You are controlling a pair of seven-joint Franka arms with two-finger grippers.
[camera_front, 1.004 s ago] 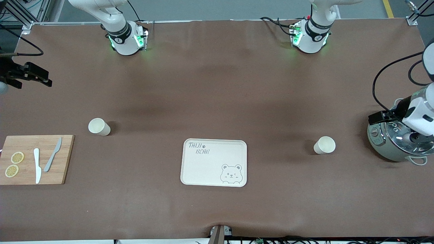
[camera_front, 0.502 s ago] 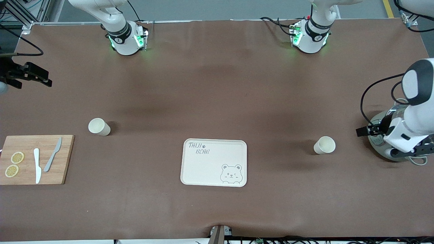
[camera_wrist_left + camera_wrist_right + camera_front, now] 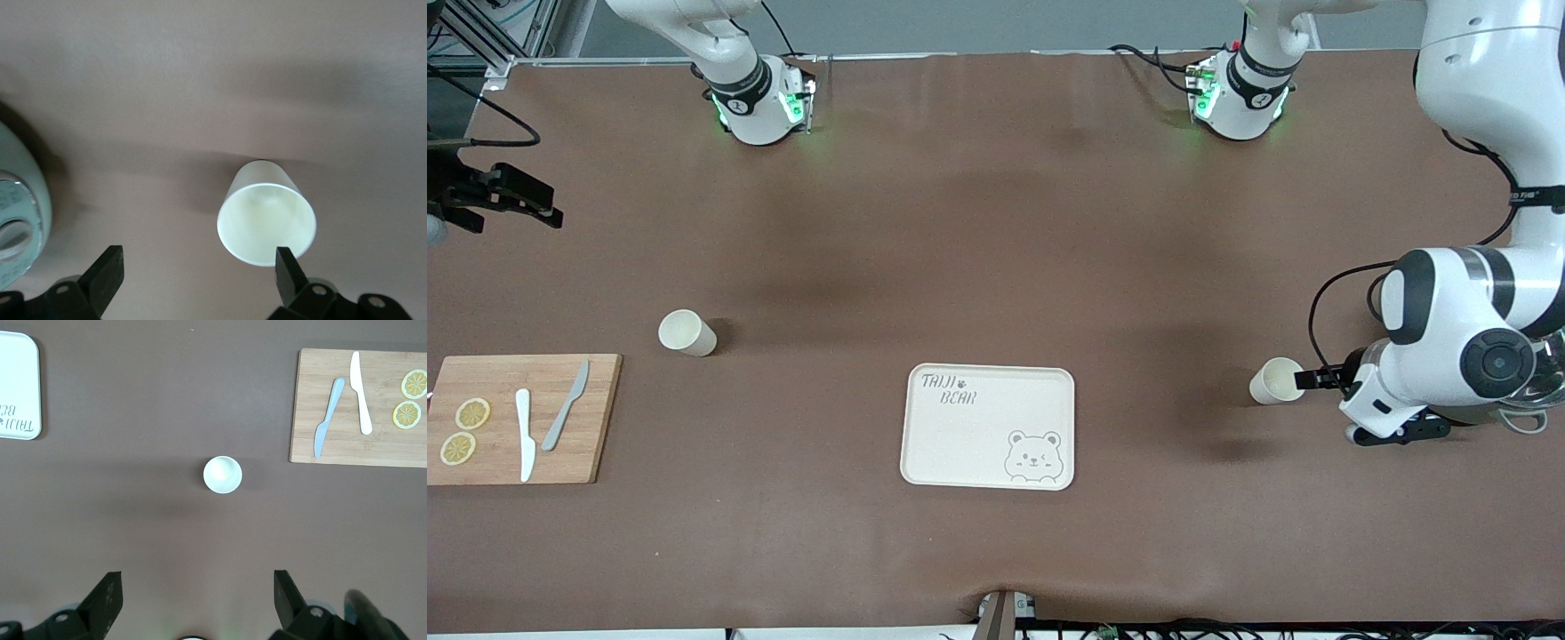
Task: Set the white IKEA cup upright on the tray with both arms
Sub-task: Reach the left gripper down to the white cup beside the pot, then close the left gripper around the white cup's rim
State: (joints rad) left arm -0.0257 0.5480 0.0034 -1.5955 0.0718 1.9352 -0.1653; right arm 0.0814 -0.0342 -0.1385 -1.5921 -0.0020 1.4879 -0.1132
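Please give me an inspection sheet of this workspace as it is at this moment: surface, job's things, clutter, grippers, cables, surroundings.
Surface: brown table, no spills seen.
Job's things: tray nothing on it; one cup upright toward the left arm's end; second cup upright toward the right arm's end.
Clutter: cutting board with two knives and two lemon slices; rice cooker mostly hidden by the left arm.
Grippers: left gripper open, low beside its cup, not holding it; right gripper open, high over the table, second cup below.
Cables: black cables on the left arm.
Surroundings: metal frame at the table corner.
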